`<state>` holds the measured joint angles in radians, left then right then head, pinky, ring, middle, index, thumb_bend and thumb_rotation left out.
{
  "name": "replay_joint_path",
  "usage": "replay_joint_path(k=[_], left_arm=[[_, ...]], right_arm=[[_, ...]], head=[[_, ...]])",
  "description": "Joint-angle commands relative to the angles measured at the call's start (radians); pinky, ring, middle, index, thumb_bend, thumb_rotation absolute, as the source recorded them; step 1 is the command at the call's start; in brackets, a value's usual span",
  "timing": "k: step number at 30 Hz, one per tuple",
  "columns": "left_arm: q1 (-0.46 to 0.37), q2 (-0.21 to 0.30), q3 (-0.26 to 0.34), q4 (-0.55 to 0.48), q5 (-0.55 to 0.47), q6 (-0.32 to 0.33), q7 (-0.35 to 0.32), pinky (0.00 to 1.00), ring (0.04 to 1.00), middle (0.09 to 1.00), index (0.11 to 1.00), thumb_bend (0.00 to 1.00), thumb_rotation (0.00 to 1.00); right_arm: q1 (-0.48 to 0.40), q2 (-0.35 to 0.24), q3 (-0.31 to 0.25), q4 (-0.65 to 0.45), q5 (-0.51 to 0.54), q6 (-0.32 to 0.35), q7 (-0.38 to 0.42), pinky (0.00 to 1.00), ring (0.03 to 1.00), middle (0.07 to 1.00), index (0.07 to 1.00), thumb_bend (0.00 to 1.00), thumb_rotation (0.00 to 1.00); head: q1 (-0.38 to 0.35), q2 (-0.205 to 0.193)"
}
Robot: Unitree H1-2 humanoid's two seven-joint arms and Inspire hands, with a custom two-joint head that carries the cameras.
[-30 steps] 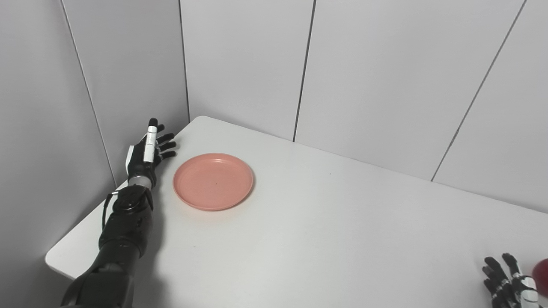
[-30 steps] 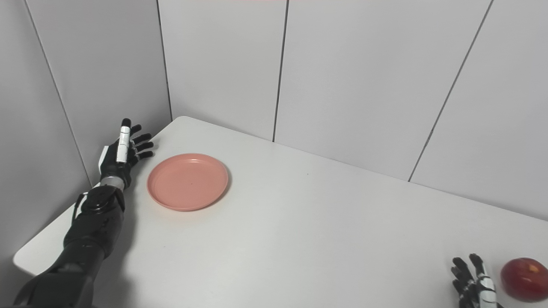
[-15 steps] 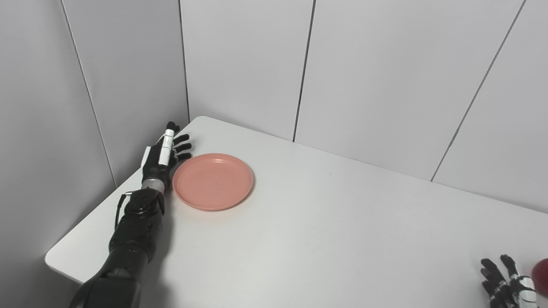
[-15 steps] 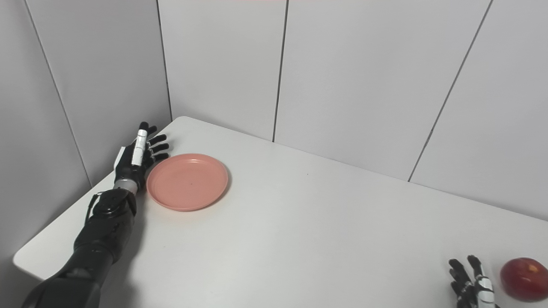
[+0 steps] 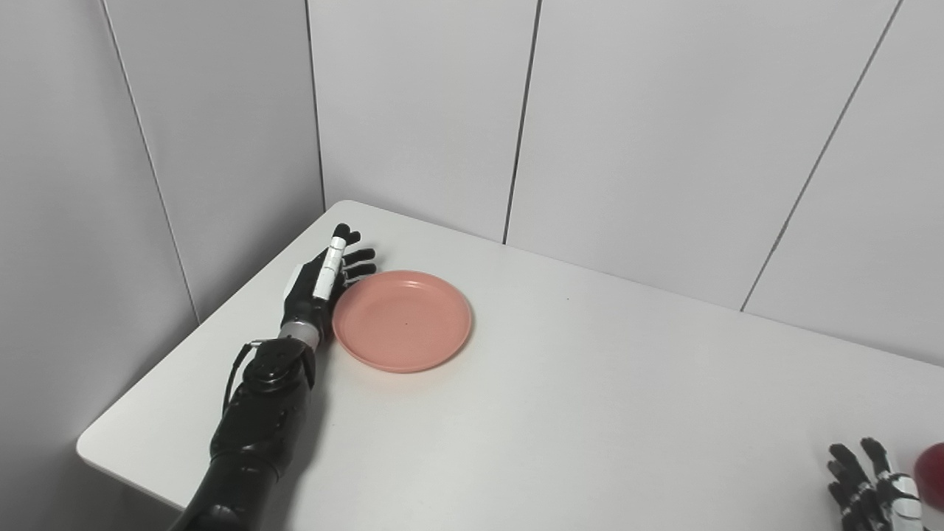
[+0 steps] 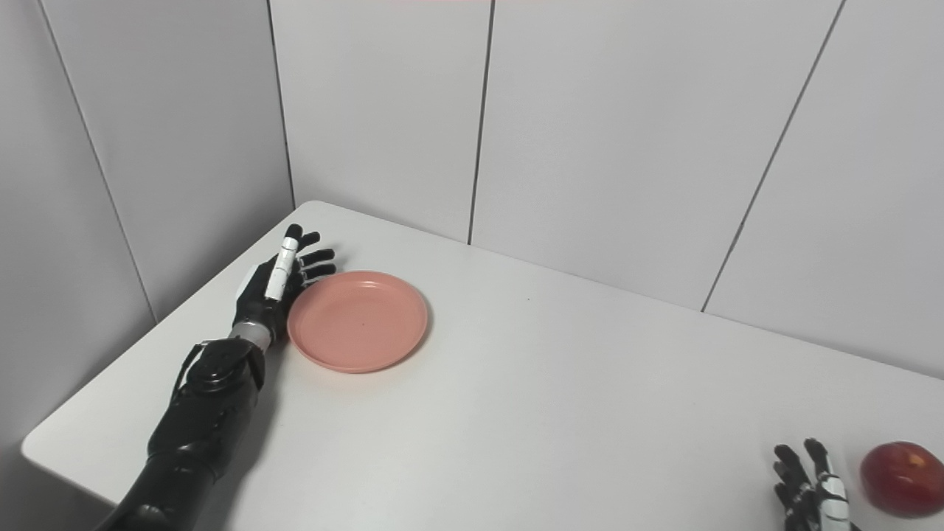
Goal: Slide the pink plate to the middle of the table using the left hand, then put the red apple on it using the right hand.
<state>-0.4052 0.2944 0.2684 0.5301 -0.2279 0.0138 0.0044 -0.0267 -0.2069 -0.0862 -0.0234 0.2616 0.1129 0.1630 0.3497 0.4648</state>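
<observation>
The pink plate (image 5: 402, 319) lies flat on the white table (image 5: 560, 413), left of the middle. My left hand (image 5: 322, 279) is open, on edge, with its palm side against the plate's left rim. The plate also shows in the right eye view (image 6: 358, 319), with the left hand (image 6: 280, 279) beside it. The red apple (image 6: 901, 478) sits near the table's front right corner. My right hand (image 6: 811, 493) is open and empty just left of the apple, apart from it, partly cut off by the picture's bottom edge.
Grey wall panels (image 5: 627, 133) close the table's far side and its left side. The table's left edge (image 5: 199, 332) and front left corner (image 5: 85, 446) are near my left forearm.
My left hand moved right, met the plate's left rim and pushed the plate a short way to the right. The right hand and the apple have stayed put.
</observation>
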Motion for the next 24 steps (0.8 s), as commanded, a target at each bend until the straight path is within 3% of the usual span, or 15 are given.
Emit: replay_joint_path(k=[1,7,12,14,24], left_arm=[[-0.018,0.002,-0.02,-0.055,0.019,0.011,-0.004,0.65,0.727,0.753,0.805,0.82,0.92],[0.014,-0.037,-0.061,-0.122,0.027,0.037,-0.026,0.68,0.748,0.776,0.819,0.77,0.94],[0.025,-0.083,-0.084,-0.127,0.001,0.038,-0.059,0.7,0.745,0.778,0.819,0.8,0.91],[0.031,-0.099,-0.101,-0.132,0.005,0.039,-0.073,0.72,0.756,0.791,0.831,0.76,0.93],[0.03,-0.18,-0.195,-0.116,0.054,0.029,-0.094,0.65,0.716,0.754,0.8,0.8,0.94]], right_arm=[[0.006,0.012,0.015,-0.016,0.001,0.051,0.007,1.0,0.962,0.923,0.995,0.69,1.0],[0.006,0.012,0.02,-0.024,-0.004,0.054,0.003,1.0,0.966,0.928,1.0,0.69,1.0],[0.004,0.013,0.024,-0.031,-0.009,0.064,-0.003,1.0,0.963,0.929,1.0,0.69,1.0],[0.003,0.014,0.025,-0.034,-0.006,0.071,-0.004,1.0,0.97,0.93,1.0,0.7,1.0],[0.001,0.023,0.033,-0.037,-0.009,0.068,-0.014,1.0,0.976,0.922,1.0,0.67,1.0]], head=[[-0.002,0.003],[-0.001,0.006],[-0.009,0.01],[-0.011,0.011],[-0.037,0.025]])
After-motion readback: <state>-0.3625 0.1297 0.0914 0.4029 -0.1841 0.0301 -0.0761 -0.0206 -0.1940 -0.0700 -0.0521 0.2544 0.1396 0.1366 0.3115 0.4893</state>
